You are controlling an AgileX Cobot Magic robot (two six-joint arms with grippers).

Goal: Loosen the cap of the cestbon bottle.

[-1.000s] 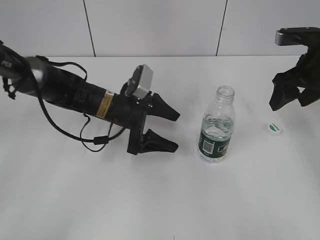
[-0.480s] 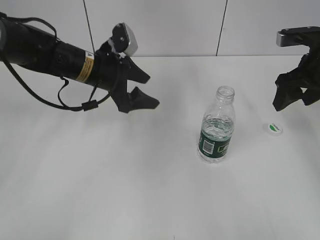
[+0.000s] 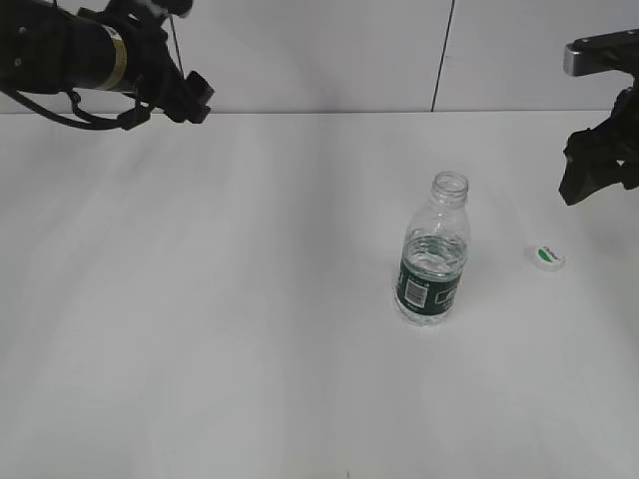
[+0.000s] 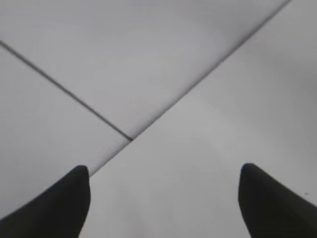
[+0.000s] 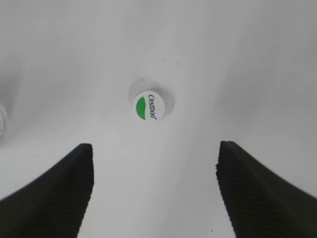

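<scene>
The cestbon bottle (image 3: 433, 254) stands upright on the white table, clear with a green label, its neck open and capless. The cap (image 3: 546, 256) lies flat on the table to the bottle's right; it also shows in the right wrist view (image 5: 149, 106), white and green with lettering. My right gripper (image 5: 154, 151) is open and empty, held above the cap; in the exterior view it is at the right edge (image 3: 589, 170). My left gripper (image 4: 163, 173) is open and empty, raised at the far left near the wall (image 3: 190, 95), far from the bottle.
The white table (image 3: 250, 329) meets a panelled white wall (image 3: 300, 50) at the back. A blurred edge of the bottle shows at the left of the right wrist view (image 5: 2, 121).
My left arm has swung up and back to the far upper left, away from the bottle. My right gripper has risen a little above the cap. Bottle and cap have not moved.
</scene>
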